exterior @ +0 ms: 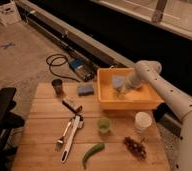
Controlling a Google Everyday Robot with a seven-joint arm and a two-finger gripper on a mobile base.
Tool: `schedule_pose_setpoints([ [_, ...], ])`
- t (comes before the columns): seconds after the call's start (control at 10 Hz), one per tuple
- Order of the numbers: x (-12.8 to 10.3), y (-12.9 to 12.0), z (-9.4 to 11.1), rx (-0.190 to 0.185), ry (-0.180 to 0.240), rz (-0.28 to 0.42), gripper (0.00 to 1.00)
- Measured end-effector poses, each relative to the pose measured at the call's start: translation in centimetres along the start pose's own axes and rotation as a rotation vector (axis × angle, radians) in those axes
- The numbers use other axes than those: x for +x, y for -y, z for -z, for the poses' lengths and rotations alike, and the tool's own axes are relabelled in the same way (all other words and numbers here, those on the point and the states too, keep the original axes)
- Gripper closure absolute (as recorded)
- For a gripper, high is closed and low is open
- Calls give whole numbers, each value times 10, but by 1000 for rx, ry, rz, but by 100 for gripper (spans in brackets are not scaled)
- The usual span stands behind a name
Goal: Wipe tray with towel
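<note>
The yellow tray (105, 96) stands at the back right of the wooden table (44, 112). My white arm reaches in from the right and bends down into it. The gripper (122, 90) is low inside the tray, near its middle, shut on the grey-blue towel (117, 82). The cloth bunches at the fingers and presses against the tray floor. Part of the towel is hidden behind the gripper.
A blue sponge (85, 89) lies left of the tray, a dark cup (57, 86) further left. In front are a green cup (104, 124), a white cup (142, 121), grapes (135, 147), a green pepper (92, 152) and tongs (69, 133). A black chair (1, 120) stands left.
</note>
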Motion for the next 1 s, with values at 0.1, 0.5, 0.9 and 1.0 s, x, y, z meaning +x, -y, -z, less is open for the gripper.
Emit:
schedule_pose_setpoints([
  [0.1, 12, -10, 7, 2, -33, -9, 100],
  [0.5, 55, 7, 22, 38, -131, -41, 100],
  [0.9, 44, 66, 4, 58, -128, -21, 100],
  [1.0, 38, 71, 1, 58, -122, -13, 100],
])
